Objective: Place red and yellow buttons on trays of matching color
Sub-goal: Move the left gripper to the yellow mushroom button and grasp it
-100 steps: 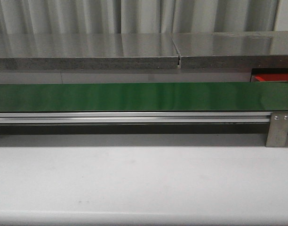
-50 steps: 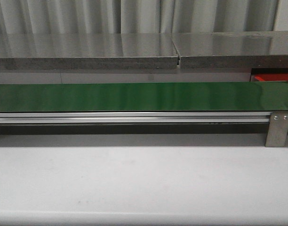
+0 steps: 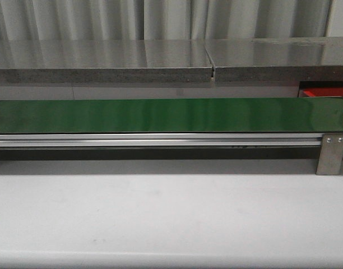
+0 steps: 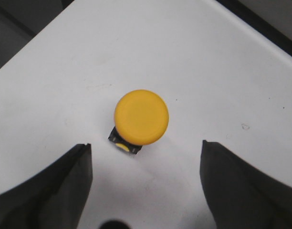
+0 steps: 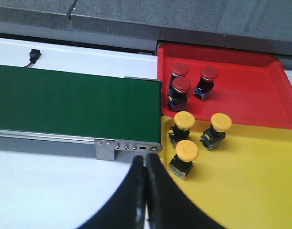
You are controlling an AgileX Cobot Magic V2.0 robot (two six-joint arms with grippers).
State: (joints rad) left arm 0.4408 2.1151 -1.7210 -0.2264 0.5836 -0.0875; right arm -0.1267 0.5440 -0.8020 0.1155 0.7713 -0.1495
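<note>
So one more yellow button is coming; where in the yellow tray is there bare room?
The yellow tray is bare across its half away from the green belt. It is crowded near the belt end, where three yellow buttons cluster beside the red tray.

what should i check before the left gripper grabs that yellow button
1. Left gripper open: ok.
2. Yellow button between its fingers: ok, roughly centred.
3. Button upright on the white table, nothing touching it: ok.
4. Yellow tray has room: ok, three buttons near one corner.
5. Right gripper out of the way: cannot tell; it is shut, beside the belt end.
6. Height above button: cannot tell.
</note>
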